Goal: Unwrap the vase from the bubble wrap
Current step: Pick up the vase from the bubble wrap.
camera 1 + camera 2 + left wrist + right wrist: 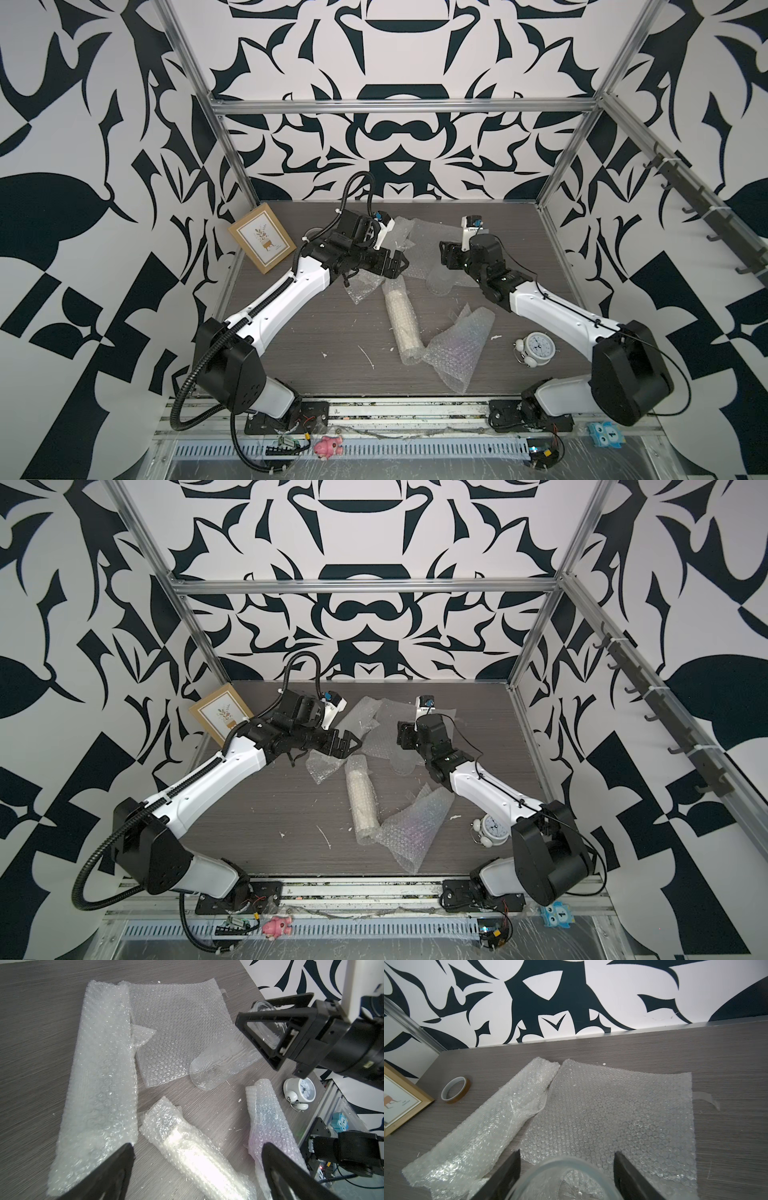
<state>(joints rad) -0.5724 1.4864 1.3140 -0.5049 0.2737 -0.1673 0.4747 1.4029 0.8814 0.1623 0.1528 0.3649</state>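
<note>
The clear ribbed glass vase (214, 1066) is standing bare and upright, out of the bubble wrap. Its mouth is sitting between the fingers of the right claw (565, 1155). That claw is standing partly spread, one finger at each side of the rim and seemingly touching it. Whether it is pinching the glass or only bracketing it, I cannot tell. The step in hand appears to be parting with the freed vase, so the task is looking nearly done. To do it well, the fingers should be spreading evenly and drawing back clear of the rim, since the standing glass is apt to tip on the grey wood-grain table (726, 1053). Just past the fingertips a flat see-through bubble wrap sheet (612, 1115) is lying spread, with the vase overlapping one corner. Beside it a long folded bubble wrap strip (483, 1132) is stretching away. Farther off are sitting a brown tape roll (455, 1089) and a gold-framed picture (400, 1101). The left claw (197, 1147) is hanging fully spread and empty over a cream-white roll wrapped in bubble wrap (199, 1165). Beyond that, a crumpled bubble wrap sheet (268, 1118) is lying loose, with a white twin-bell alarm clock (301, 1089) past it.
</note>
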